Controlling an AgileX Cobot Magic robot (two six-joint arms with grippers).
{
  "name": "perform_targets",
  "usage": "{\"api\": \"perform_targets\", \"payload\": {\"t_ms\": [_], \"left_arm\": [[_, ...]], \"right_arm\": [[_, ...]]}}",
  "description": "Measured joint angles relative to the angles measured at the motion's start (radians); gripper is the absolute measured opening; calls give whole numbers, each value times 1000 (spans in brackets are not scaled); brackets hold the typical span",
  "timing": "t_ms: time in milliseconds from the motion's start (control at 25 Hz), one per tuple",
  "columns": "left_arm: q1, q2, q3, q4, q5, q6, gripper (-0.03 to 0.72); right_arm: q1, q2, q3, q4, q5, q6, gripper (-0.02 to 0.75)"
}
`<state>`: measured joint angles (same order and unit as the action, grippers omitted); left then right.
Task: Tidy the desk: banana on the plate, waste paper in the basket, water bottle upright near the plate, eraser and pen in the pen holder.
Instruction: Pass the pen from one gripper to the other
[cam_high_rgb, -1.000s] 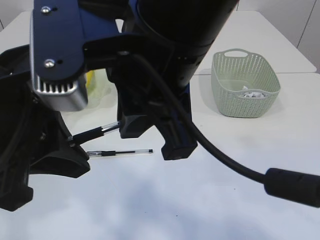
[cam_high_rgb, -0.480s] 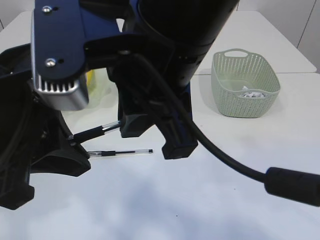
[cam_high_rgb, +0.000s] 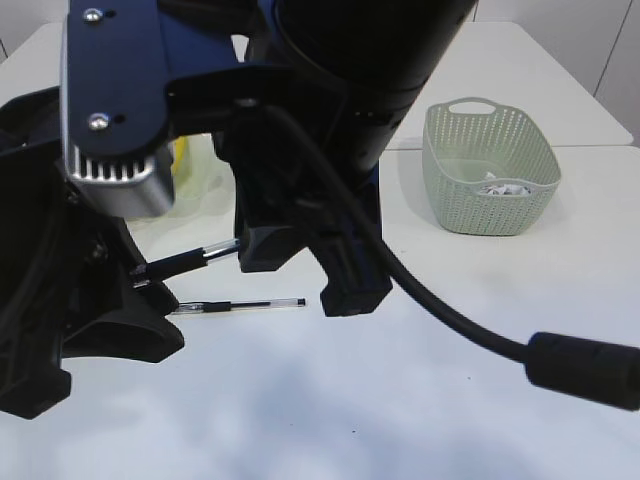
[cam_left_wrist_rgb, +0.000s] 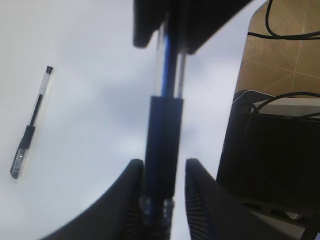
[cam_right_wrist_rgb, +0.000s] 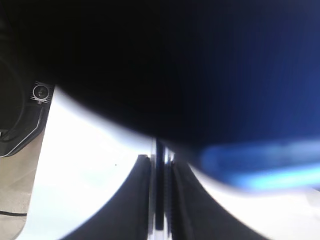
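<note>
Desk (cam_high_rgb: 480, 330) fills the exterior view, white and mostly bare, with both black arms crowding the near left and middle. The basket (cam_high_rgb: 490, 170) stands at the far right of it, well apart from the arms, and the waste paper (cam_high_rgb: 498, 188) lies inside it at the bottom.

Both tools meet on one pen. The right gripper (cam_right_wrist_rgb: 159, 160) is clamped narrowly on the held pen (cam_left_wrist_rgb: 164, 135): in its wrist view the two dark fingers (cam_right_wrist_rgb: 142, 190) press in from both sides with the clear barrel running straight between them. In the left wrist view the same tool grips the barrel end at the top of the picture.

The left gripper (cam_left_wrist_rgb: 165, 162) stands slightly parted around the pen's dark grip section. A thin strip of white desk shows between the pen and each ribbed pad (cam_left_wrist_rgb: 200, 200), wider on the right side, so the jaws flank the pen without visibly pinching it. The pen's clear tip end sits low down between these pads.

From the exterior the held pen slants above the desk, between the two arms. A second pen (cam_high_rgb: 240, 304) lies flat on the desk just below it, touched by neither tool.
</note>
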<state>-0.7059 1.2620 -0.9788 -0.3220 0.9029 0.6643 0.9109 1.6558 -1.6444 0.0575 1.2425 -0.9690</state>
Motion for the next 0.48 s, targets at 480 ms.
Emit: {"api": "perform_targets", "payload": {"t_ms": [480], "left_arm": [[0, 0, 0, 13, -5, -5, 244]], "right_arm": [[0, 0, 0, -4, -1, 0, 50]]}}
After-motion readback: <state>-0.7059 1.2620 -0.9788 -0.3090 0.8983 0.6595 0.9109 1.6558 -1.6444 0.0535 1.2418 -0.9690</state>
